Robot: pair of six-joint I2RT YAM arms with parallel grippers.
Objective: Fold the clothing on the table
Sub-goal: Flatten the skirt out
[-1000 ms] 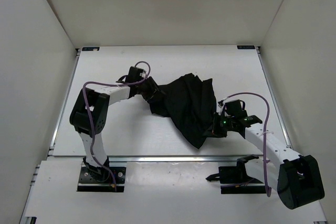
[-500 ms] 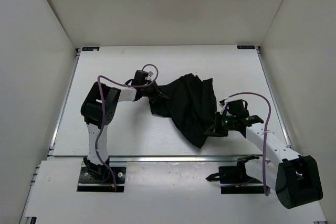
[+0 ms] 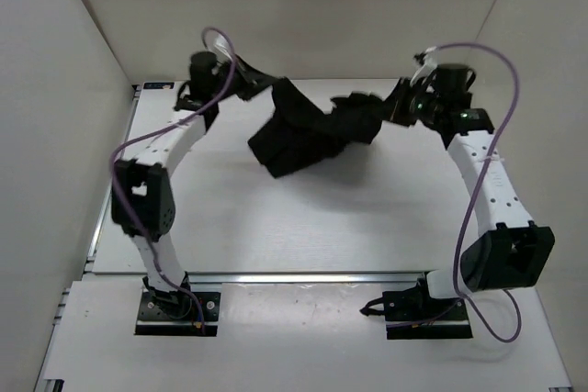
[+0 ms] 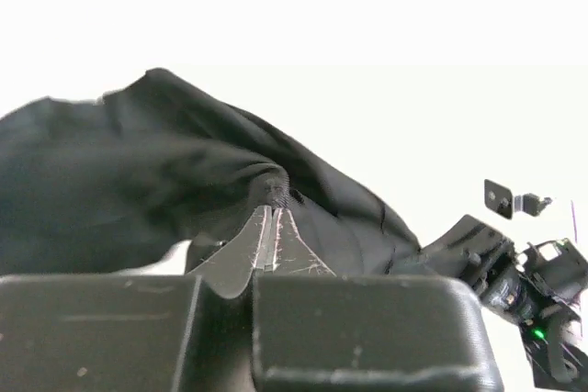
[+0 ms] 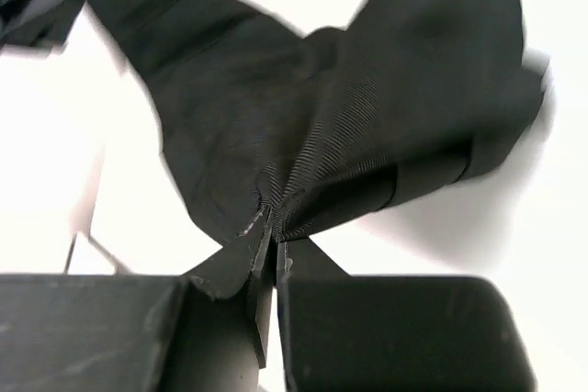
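Top view: the left claw and right claw have their tips buried in the garment, so you can't see the pinch there. Right wrist cam: the cloth's far edges are smeared and clipped up top. Left wrist cam: the cloth runs off the left edge, and the right arm is cut off at the right.

Left end effector and right end effector clamped tight.

On three sides we see a white back wall, a white left wall and a white right wall, meeting at far corners.
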